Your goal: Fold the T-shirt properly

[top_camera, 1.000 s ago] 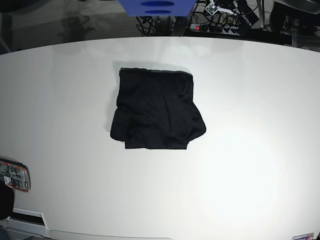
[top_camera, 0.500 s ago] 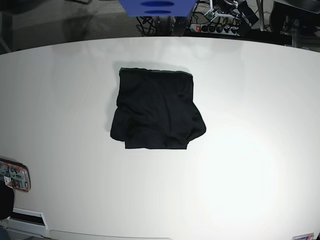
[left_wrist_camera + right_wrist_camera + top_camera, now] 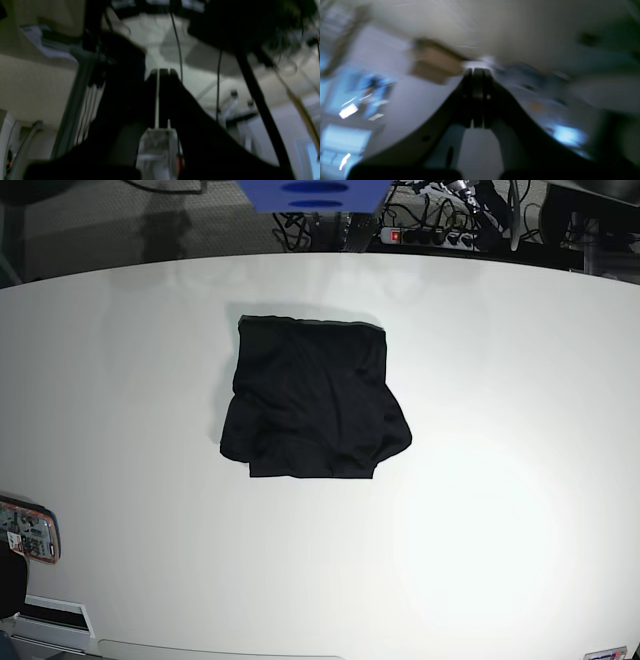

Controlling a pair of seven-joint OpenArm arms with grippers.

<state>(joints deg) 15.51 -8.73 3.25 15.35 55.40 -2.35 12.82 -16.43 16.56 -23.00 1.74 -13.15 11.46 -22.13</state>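
The black T-shirt (image 3: 313,400) lies folded into a compact, roughly square bundle on the white table (image 3: 500,430), a little left of centre and toward the far side. Its far edge is straight; its near edge bulges and is wrinkled. No arm or gripper shows in the base view. In the left wrist view my left gripper (image 3: 160,75) is shut with nothing between its fingers, pointing off the table toward cables and room fittings. In the blurred right wrist view my right gripper (image 3: 475,73) is likewise shut and holds nothing, aimed at the room.
A blue box (image 3: 312,194) sits beyond the table's far edge, with a power strip and cables (image 3: 420,230) on the floor behind. A red-framed card (image 3: 28,532) lies at the near left edge of the table.
The T-shirt has not moved. Only the shadows and cables on the floor behind the table have shifted slightly.
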